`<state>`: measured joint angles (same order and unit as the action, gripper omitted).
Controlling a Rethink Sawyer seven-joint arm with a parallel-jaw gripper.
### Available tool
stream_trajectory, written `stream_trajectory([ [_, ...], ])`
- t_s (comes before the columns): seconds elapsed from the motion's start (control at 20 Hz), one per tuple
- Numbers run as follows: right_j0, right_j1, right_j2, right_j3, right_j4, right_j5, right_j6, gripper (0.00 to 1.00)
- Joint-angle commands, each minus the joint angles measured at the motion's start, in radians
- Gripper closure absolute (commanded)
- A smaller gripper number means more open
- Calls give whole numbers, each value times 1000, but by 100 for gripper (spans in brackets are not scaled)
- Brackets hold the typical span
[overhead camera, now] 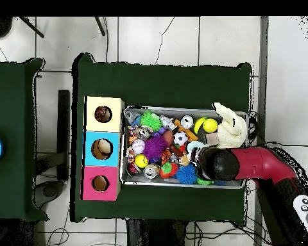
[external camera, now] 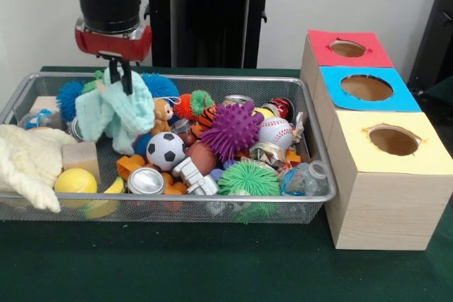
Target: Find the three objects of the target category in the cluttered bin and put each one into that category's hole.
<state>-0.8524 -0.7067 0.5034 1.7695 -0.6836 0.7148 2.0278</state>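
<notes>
one fuzzy mint cloth (external camera: 117, 111) – limp, pinched in black jaws.

Bin (external camera: 322, 167): packed wall to wall with toys, some bare mesh between them.
Left end: blocked by mint cloth (external camera: 117, 111) hanging from gripper (external camera: 120, 76) and cream cloth (external camera: 25, 160) draped over rim.
Holes: red (external camera: 347, 48), blue (external camera: 367, 88), yellow (external camera: 393, 140), all unobstructed from above.
Green table (external camera: 177, 266) before bin: open.
</notes>
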Motion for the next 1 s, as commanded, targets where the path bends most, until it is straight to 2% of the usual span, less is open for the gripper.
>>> stream_trajectory([
  [0.05, 52, -63, 65, 52, 77, 150, -156, 100],
  [0.5, 96, -154, 55, 93, 168, 201, -126, 100],
  [1.0, 143, -188, 43, 136, 233, 175, -79, 100],
])
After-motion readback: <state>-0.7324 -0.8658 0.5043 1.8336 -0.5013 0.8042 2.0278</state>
